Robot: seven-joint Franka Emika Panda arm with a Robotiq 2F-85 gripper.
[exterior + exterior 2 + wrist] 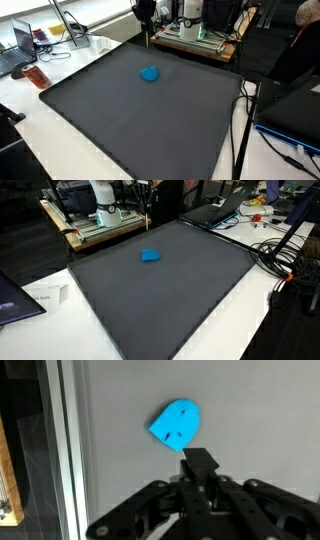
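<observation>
Your claw (200, 460) looks pressed together, with a thin, pale stick between its tips. It hangs in the air over the far edge of the big dark grey mat (130, 120).

The flat blue plastic piece (177, 425) lies on that mat. In the wrist view it sits just ahead of the claw tips and a little to the left. It is near the claw but apart from it, and nothing is touching it. One end of the piece is round and the other end is cut nearly straight. Its long side runs on a slant: the straight end is closer to the claw and off to the left, and the round end is farther away. You can see three tiny dark marks on its top.

In both exterior views the blue piece (150, 73) (151, 255) lies alone on the mat, below the claw (149, 40) and farther in from the mat's edge.

The mat is flat and smooth, and it covers most of the white counter (40, 130). Behind the claw stands a white machine on a wooden bench (100, 210). Off to one side of the claw, beyond the mat, are an open laptop (20, 45) and a small red thing (38, 76). Past the opposite edge of the mat you have a heap of black cables (280, 255).
</observation>
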